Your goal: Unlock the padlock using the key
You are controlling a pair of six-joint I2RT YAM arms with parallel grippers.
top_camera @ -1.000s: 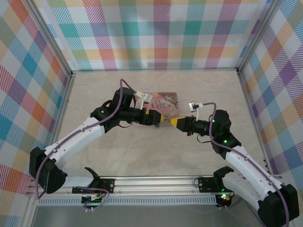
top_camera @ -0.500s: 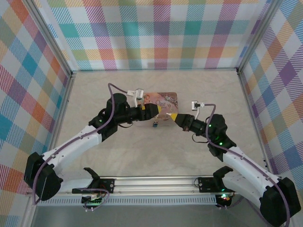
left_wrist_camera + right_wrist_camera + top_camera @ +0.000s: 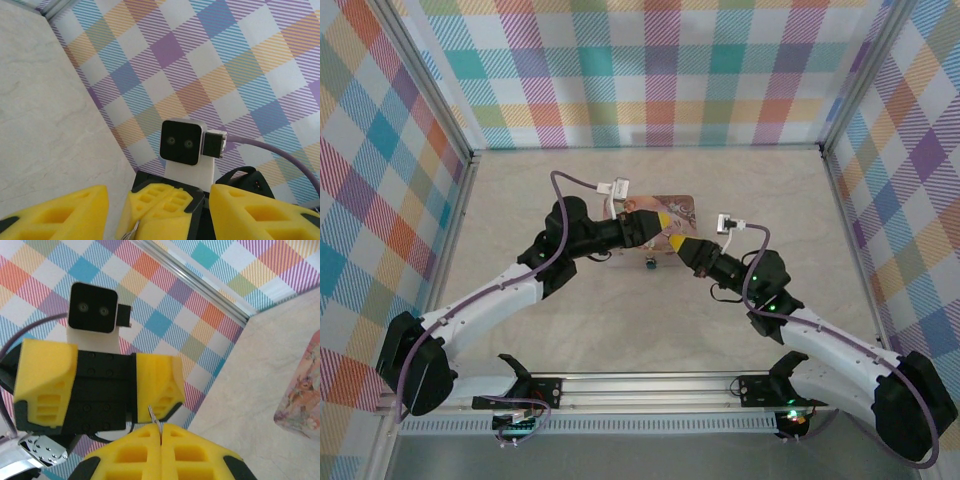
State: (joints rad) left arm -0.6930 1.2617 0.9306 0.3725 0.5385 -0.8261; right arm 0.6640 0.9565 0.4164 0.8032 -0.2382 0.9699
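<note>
key [image 3: 154,419]: pinched at the tip of the right claw [image 3: 161,434], sliver stuck out
right claw: clamped onto key
left claw [image 3: 100,384]: spread apart, faced at key, near

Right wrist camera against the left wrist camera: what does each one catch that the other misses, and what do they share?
Right wrist view's own: the pink tin lying on the table, and the camera on the left wrist. Left wrist view's own: the camera on the right wrist. Shared: the right gripper shut on the key, its tip near the open left gripper, with plaid wall behind.
</note>
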